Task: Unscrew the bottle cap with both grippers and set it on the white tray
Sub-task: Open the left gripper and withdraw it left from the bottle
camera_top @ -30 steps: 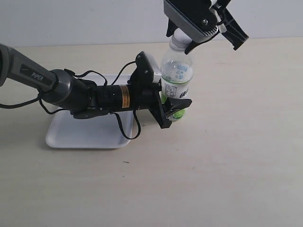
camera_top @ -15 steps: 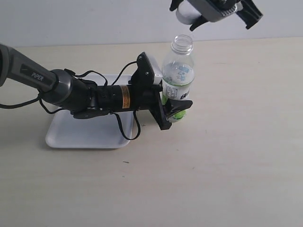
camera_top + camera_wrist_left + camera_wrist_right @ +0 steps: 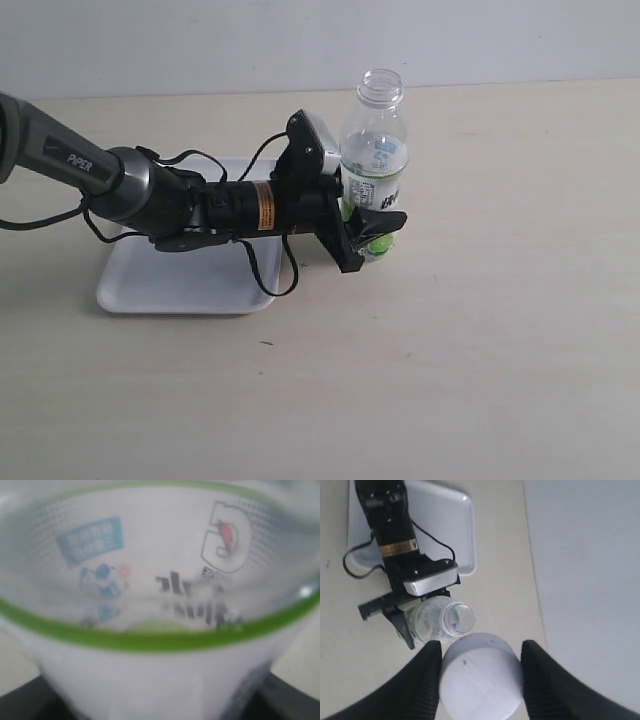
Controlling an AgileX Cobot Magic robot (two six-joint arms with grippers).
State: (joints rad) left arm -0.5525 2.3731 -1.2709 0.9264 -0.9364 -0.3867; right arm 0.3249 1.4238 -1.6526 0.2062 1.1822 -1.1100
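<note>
1. Bottle cap (image 3: 481,677): off the bottle (image 3: 442,625), pinched betw. the two fingers of the right end effector (image 3: 480,652), above the open neck and apart from it.
2. Right end effector: closed to cap width, holds the cap only. Left end effector (image 3: 372,230): clamped on the bottle's lower body at the label. Bottle stands upright on the surface (image 3: 480,300), just beside the white tray (image 3: 130,290).
3. Handling, my guess: cap is light, stiff plastic, and the ribbed side gives grip. It could roll or skitter if dropped from high up, so keep hold by the side and let go low over bare tray. Bottle looks thin-walled and prob. squeezes easily.
4. Views: only the right wrist view shows cap + grip, plus the neck from above. Exterior view has neither cap nor right end effector, but shows the left arm lying over part of the tray. Left wrist view: blurred label close-up w/ green band, little else.
</note>
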